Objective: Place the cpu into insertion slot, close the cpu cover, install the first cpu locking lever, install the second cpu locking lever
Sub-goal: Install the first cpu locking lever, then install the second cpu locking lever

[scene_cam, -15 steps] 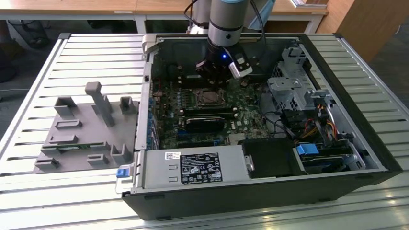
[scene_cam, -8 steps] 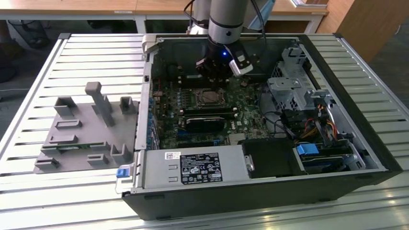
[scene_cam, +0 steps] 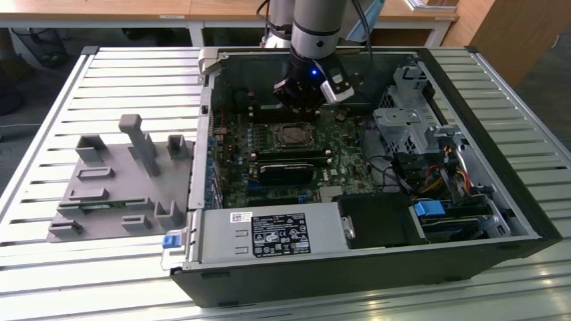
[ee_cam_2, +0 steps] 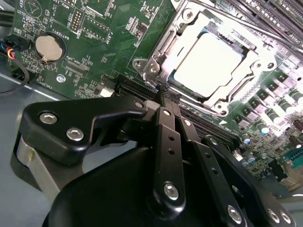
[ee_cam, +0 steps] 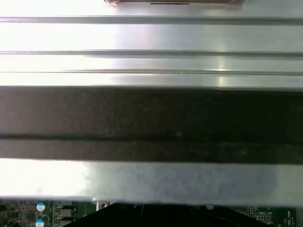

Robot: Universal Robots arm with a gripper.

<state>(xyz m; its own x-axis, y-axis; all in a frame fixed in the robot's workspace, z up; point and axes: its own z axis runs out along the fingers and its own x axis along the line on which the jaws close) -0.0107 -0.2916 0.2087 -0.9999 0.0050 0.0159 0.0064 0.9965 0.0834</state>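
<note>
- hovering over the open computer case, the arm's hand sits just beyond the far edge of the insertion slot in the exterior view, well inside the case walls.
- in the second wrist view the hand has its fingers drawn together to a narrow point with nothing between them, the tips close beside the socket's near corner and perhaps touching the metal there; i cannot tell for sure.
- the cpu lies flat in the insertion slot, its pale metal top showing through the window of the cpu cover, which looks lowered around it.
- thin silver bars run along the socket's edges, likely the locking levers; whether either is latched i cannot tell.
- the grey part tray rests on the slatted tabletop at the exterior view's left, well apart from the work.
- the first wrist view looks across the case's wall, with a strip of green motherboard at its edge.
- what could go wrong, as a judgement: the closed tips could slip off a thin springy lever and scrape the board or the small parts beside the socket.
- a push slightly off line could bend a lever or miss its hook, leaving the cover loose.
- pressing before the cover sits fully flat could load the chip unevenly.
- the nearby memory sticks and case walls leave little room for the wrist to swing.
</note>
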